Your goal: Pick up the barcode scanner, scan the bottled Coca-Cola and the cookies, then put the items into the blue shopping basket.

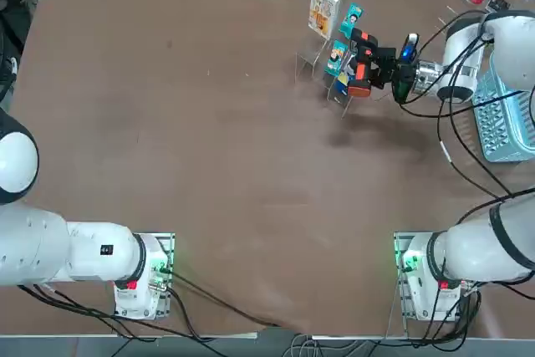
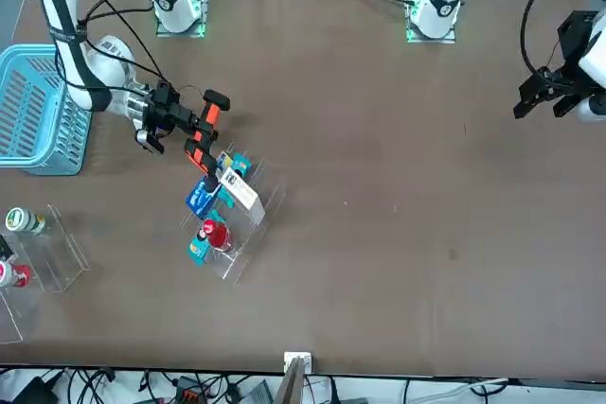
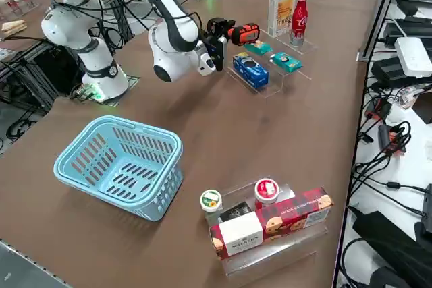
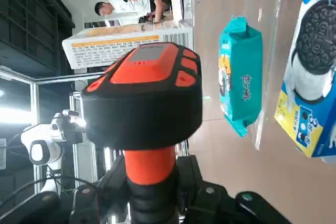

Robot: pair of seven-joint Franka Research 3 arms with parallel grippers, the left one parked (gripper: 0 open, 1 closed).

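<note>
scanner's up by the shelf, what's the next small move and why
Probably draw the scanner back, away from the shelf. The right gripper is shut on the scanner, and the wrist view shows its head facing the box's barcode, with the Coca-Cola beside it unscanned as far as shows.
</note>
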